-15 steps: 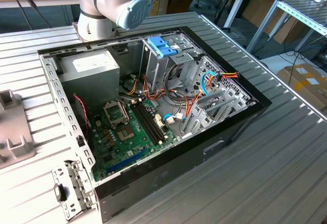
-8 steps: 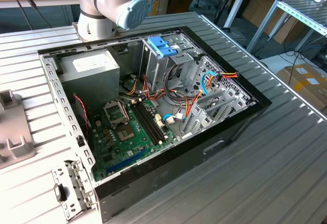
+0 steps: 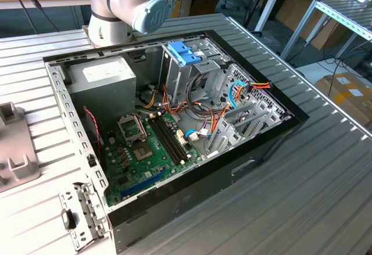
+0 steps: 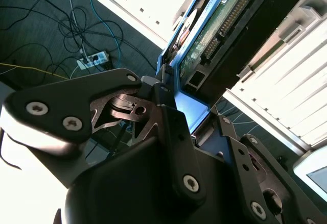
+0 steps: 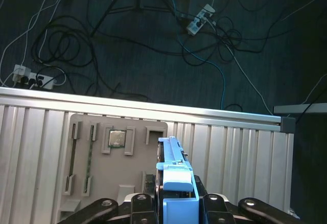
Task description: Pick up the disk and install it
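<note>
Fingers [image 4: 171, 132] of black metal clamp the flat disk [image 4: 219, 30] by its light-blue plastic rail

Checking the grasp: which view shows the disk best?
The second wrist view: the disk shows its green circuit board and connector, clamped in the gripper. The first wrist view catches its light-blue rail edge-on. The exterior view shows the open computer case.

An open black metal computer case [image 3: 244, 168] sits in the middle of the ribbed grey metal counter [image 3: 314, 203]. Inside it are a green motherboard [image 3: 145, 150], a grey box-shaped power supply [image 3: 107, 78] and a blue plastic piece with two paddle-shaped tabs [image 3: 185, 53]. A grey moulded tray [image 3: 23, 144] rests at the counter's edge on the exterior view's left.
</note>
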You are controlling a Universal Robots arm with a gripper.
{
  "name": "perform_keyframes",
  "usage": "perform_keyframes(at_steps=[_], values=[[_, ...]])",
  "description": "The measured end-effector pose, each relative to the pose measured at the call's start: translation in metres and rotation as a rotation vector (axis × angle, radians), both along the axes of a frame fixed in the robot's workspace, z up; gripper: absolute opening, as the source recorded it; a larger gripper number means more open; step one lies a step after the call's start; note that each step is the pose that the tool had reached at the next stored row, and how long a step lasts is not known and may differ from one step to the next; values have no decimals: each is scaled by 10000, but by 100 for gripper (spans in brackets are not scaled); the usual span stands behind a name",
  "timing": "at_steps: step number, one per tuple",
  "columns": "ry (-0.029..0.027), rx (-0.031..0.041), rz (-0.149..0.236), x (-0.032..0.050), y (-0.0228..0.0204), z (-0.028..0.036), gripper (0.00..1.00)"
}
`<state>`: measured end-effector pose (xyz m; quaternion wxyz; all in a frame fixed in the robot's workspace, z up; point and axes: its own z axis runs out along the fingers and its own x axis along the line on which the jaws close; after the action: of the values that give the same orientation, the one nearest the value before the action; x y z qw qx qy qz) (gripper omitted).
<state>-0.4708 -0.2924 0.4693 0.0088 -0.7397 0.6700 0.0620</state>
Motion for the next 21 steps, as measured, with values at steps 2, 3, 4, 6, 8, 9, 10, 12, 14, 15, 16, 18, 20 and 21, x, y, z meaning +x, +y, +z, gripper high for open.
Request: perform_keyframes(at_steps=[2,3,4,6,8,9,10,12,14,15,16,18,20,21], values=[[1,0,0,0,0,6,37],[1,0,0,0,0,11,37],[1,0,0,0,0,14,37],[0,0,0,0,0,21,37],[1,0,0,0,0,29,37],[0,0,1,0,0,32,37],[0,0,0,0,0,36,37],[0,0,1,0,0,43,37],[0,0,1,0,0,49,37],[0,0,1,0,0,54,37],[1,0,1,0,0,59,37],[0,0,2,0,0,70,37],[0,0,2,0,0,76,37],[0,0,2,0,0,79,37]])
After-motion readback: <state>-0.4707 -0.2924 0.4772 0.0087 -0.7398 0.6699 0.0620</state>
